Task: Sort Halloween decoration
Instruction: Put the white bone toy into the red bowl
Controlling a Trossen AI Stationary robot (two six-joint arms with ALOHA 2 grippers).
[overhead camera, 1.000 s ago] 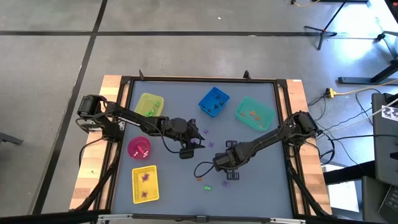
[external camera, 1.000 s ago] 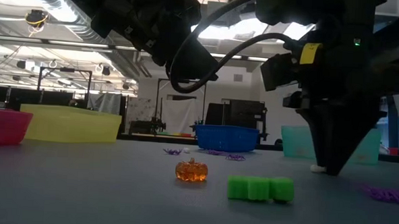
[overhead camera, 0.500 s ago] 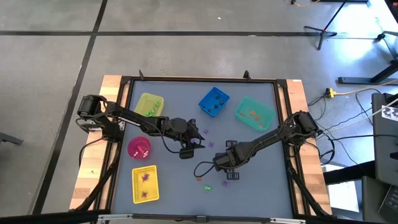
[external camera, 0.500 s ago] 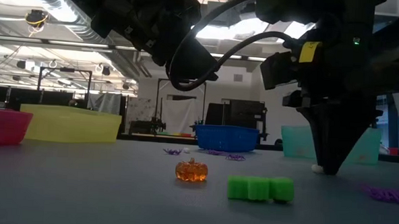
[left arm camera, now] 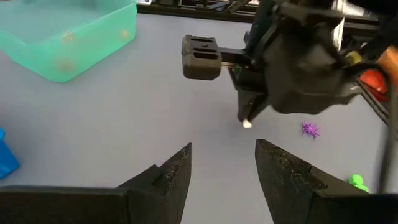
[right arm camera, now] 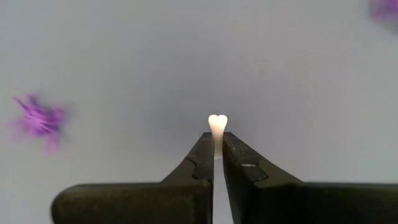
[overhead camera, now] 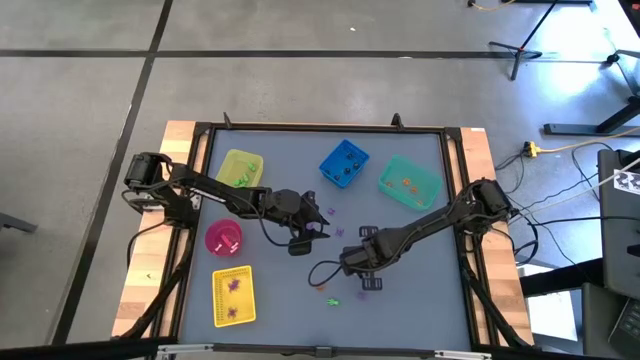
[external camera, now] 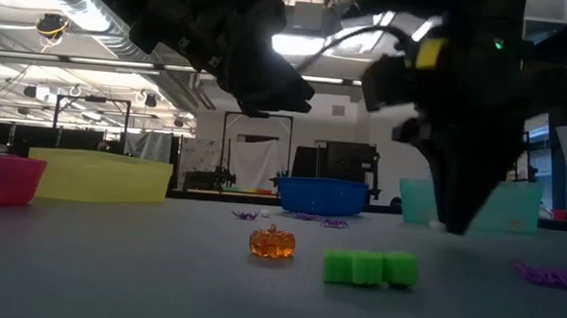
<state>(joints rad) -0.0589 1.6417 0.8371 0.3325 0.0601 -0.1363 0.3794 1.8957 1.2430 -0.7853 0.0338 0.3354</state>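
My right gripper [overhead camera: 360,266] points down at mid table, right of centre, shut on a tiny white Halloween decoration piece [right arm camera: 217,123]; the left wrist view shows that piece [left arm camera: 247,124] at its fingertips. My left gripper [left arm camera: 224,158] hovers open and holds nothing, left of the right one [overhead camera: 318,232]. Loose on the table near the front lie an orange pumpkin [external camera: 271,242], a green piece [external camera: 370,267] and a purple spider [external camera: 547,276]. My right gripper pinches the white piece by one end [right arm camera: 217,134] between its two fingertips, coming from above and pointing down. The piece's other, lobed end [right arm camera: 217,119] sticks out past the tips. It seems just clear of the table.
Bins stand along the far and left sides: a yellow tub [overhead camera: 240,168], a blue bin [overhead camera: 344,164], a teal bin [overhead camera: 410,183], a pink bowl [overhead camera: 223,237] and a yellow basket [overhead camera: 233,296]. More purple spiders [overhead camera: 331,212] lie near the left gripper.
My right gripper has risen a little and shifted slightly toward the table's left with the white piece, which lay on the table by its fingertips a second ago. My left gripper has kept still.
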